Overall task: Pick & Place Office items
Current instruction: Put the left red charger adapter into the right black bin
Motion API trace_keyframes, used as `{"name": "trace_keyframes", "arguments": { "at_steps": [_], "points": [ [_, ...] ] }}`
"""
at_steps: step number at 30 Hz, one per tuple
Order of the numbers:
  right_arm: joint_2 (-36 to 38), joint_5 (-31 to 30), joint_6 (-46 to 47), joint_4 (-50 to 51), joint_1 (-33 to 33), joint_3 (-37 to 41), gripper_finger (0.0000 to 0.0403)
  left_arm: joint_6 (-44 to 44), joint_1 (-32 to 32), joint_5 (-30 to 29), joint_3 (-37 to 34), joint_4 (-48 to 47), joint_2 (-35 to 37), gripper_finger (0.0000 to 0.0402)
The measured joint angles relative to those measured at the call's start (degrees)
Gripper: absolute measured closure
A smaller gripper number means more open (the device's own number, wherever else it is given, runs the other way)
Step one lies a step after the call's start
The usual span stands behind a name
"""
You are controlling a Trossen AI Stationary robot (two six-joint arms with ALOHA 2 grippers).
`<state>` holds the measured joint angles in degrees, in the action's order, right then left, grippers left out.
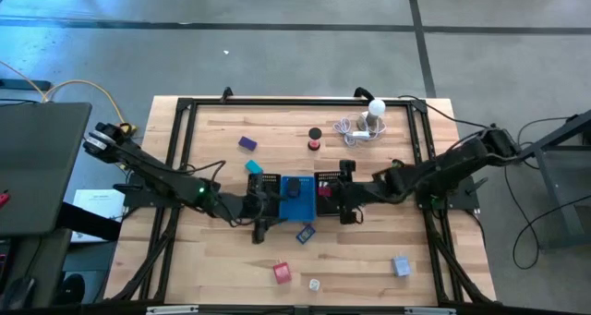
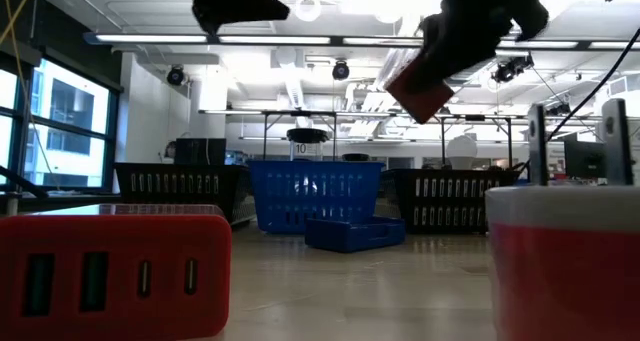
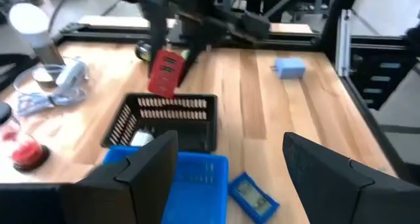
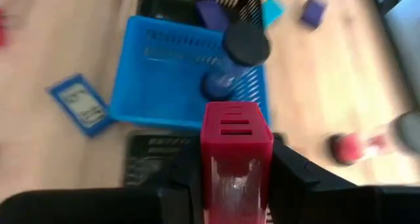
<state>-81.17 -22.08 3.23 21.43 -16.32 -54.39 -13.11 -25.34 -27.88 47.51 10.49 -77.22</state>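
Red charger block (image 2: 110, 271) fills my low view up close; on the overhead it lies near six o'clock on the table (image 1: 369, 260). My right gripper (image 4: 236, 178) is clenched on a red block (image 4: 235, 158), held above the black mesh tray (image 1: 328, 182) just at three o'clock of the blue tray (image 1: 297, 204). My left gripper (image 3: 223, 178) hangs released, holding nothing, over the blue tray's nine o'clock side. Flat blue item (image 1: 306, 232) lies at six o'clock of that tray.
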Motion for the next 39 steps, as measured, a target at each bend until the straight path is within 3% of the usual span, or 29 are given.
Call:
{"name": "trace_keyframes", "arguments": {
  "at_steps": [3,7,26,39],
  "points": [
    [0.04,6.49,3.1,2.18,2.45,-0.23,0.0298,-0.63,-0.86,0.03,-0.04,-2.79,0.36,0.0133],
    [-0.6,10.48,4.1,2.38,5.02,-0.24,0.0298,-0.73,-1.68,0.0,-0.04,-4.74,0.41,0.0133],
    [-8.74,16.61,3.24,2.57,7.82,-0.29,0.0298,-1.11,-3.56,-0.19,-0.04,-7.58,0.41,0.0133],
    [-9.12,19.49,2.53,2.76,10.5,-0.44,0.0298,-1.06,-3.52,-0.32,-0.04,-8.79,0.36,0.0133]
  ]
}}
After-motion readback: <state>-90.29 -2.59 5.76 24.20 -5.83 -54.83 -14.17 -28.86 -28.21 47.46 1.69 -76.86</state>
